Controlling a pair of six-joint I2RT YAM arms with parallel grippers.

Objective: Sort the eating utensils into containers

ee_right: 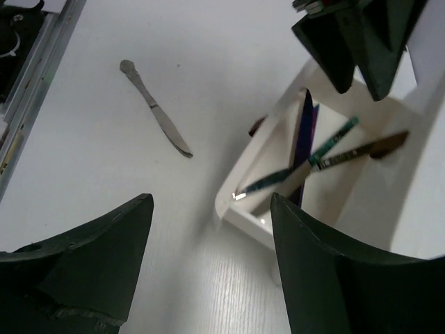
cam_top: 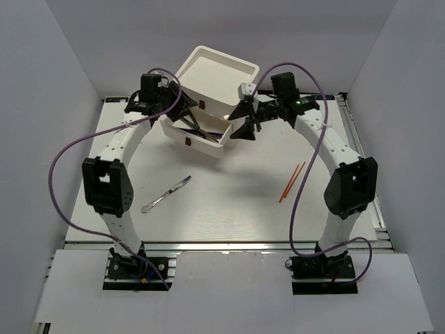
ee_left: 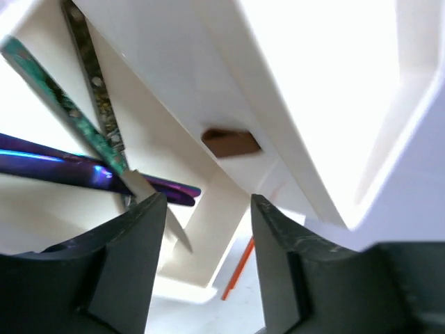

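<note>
Since your left gripper sits at the 12 o'clock end of the table, right over the pulled-out shallow white drawer with its black fingers apart and nothing between them, I'd read this as the let-go part of a drop-off.

A teal-handled knife, an iridescent purple-blue utensil and a dark mottled-handled one lie crossed inside that drawer. The teal one's blade tip is just beside one of your fingers. So lift straight up before you swing anywhere, or you'll likely drag it out or bump the drawer above.

Your right gripper is spread wide too and empty, hovering just off the drawer's 3 o'clock side.

Not sorted yet: a slim silver knife around 8 o'clock from the table's middle, and two thin orange chopsticks at about 4 o'clock, well apart from the boxy white drawer unit.

I'd send the left for the knife, with the fingers across the handle, not along it. The chopsticks lie close together, so the right could maybe pinch both at once.
</note>
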